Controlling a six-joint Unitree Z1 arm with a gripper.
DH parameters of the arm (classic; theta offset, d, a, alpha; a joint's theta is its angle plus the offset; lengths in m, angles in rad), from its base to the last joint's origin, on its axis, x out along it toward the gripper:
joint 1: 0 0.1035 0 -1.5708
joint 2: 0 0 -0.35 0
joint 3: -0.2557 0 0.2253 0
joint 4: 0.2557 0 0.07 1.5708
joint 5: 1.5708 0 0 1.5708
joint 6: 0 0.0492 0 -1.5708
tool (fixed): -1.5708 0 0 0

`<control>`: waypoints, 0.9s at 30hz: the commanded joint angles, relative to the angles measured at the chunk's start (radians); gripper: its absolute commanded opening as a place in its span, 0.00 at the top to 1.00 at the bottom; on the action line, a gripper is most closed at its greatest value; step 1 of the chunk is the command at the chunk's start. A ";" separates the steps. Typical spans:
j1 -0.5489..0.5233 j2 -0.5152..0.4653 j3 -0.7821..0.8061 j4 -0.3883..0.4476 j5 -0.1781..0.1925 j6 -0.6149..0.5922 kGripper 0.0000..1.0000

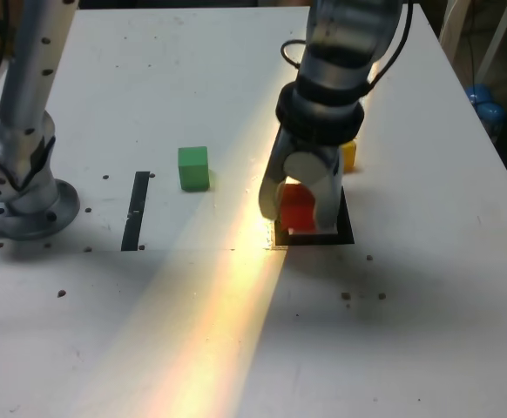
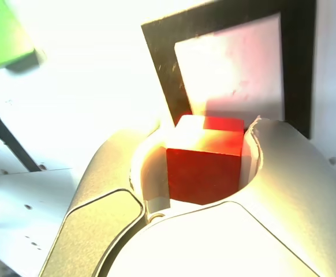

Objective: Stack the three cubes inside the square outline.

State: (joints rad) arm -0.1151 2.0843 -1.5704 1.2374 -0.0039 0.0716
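One Red Cube in My Grip, Square Close By

My gripper (image 2: 200, 158) pinches the red cube (image 2: 204, 170) between both fingers, over the near edge of the square outline (image 1: 344, 228). I should centre it above the white middle, keep its faces parallel to the tape, lower gently — then part my fingers evenly. The green cube (image 1: 193, 168) sits near the black strip (image 1: 136, 212); the yellow cube (image 1: 348, 157) is partly hidden behind me.

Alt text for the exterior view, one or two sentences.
Red cube between the fingers of the arm's end effector, at the black square outline on a pale table. The green cube sits toward the view's left, left of it a black tape strip; the yellow cube is partly hidden behind the end effector.
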 commanded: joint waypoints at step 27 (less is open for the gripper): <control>0.071 0.042 0.010 -0.041 0.009 -0.001 0.00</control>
State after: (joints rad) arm -0.0468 2.1340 -1.5632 1.1935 0.0031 0.0735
